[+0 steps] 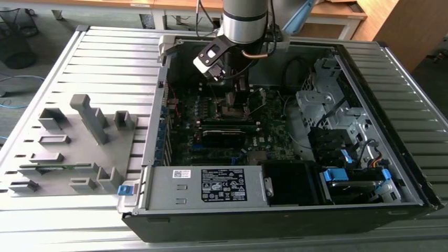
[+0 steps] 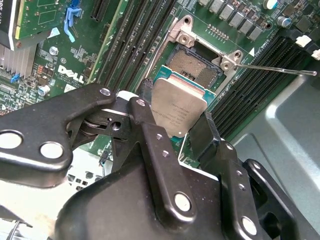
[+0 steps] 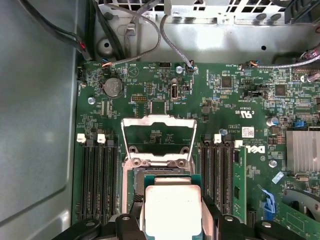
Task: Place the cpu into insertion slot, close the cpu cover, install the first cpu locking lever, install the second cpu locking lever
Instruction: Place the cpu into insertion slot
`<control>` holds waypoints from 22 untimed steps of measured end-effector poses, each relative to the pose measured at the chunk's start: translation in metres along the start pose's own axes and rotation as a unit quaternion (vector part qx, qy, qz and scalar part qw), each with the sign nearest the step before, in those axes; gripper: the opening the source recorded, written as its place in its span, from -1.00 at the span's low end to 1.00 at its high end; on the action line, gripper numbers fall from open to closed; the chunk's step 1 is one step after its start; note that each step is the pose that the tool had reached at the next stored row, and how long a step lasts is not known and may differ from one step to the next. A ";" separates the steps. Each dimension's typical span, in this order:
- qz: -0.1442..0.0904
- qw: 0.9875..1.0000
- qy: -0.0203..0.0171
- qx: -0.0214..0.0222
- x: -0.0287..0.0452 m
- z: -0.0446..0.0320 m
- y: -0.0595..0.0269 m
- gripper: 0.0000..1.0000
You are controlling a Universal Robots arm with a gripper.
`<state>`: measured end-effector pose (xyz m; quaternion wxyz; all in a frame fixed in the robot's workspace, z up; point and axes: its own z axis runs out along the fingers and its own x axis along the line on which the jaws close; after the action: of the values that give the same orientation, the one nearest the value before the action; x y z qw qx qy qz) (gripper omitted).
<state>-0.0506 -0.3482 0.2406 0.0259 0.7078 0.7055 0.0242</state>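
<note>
My gripper [image 2: 175,119] is shut on the cpu [image 2: 177,106], a flat square chip with a dull silver top on a green edge, pinched by two opposite sides between the black fingers [image 2: 145,120]. It hangs tilted just above the insertion slot [image 2: 195,67], whose dark pin field lies uncovered. In the first wrist view the cpu [image 3: 172,205] sits over one edge of the insertion slot [image 3: 159,175], and the cpu cover [image 3: 158,119] stands swung open beyond it. A thin locking lever [image 2: 275,69] sticks out sideways. In the exterior view the gripper [image 1: 233,86] hovers over the motherboard.
Long black memory slots [image 3: 97,180] flank the socket on both sides. A finned heatsink [image 3: 302,150] and loose cables [image 3: 150,30] lie nearby. The open computer case [image 1: 364,68] holds a power supply [image 1: 203,185] and drive bays [image 1: 350,157]. A grey fixture [image 1: 70,142] stands on the exterior view's left.
</note>
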 end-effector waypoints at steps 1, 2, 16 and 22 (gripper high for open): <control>0.000 1.000 0.000 0.000 0.0000 0.0005 -0.0001 0.08; 0.000 1.000 0.000 0.000 0.0000 0.0012 -0.0001 0.08; 0.000 1.000 -0.002 0.000 0.0000 0.0116 -0.0010 0.08; 0.000 1.000 -0.001 0.000 0.0001 0.0138 -0.0013 0.08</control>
<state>-0.0509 -0.3481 0.2267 0.0267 0.7079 0.7055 0.0231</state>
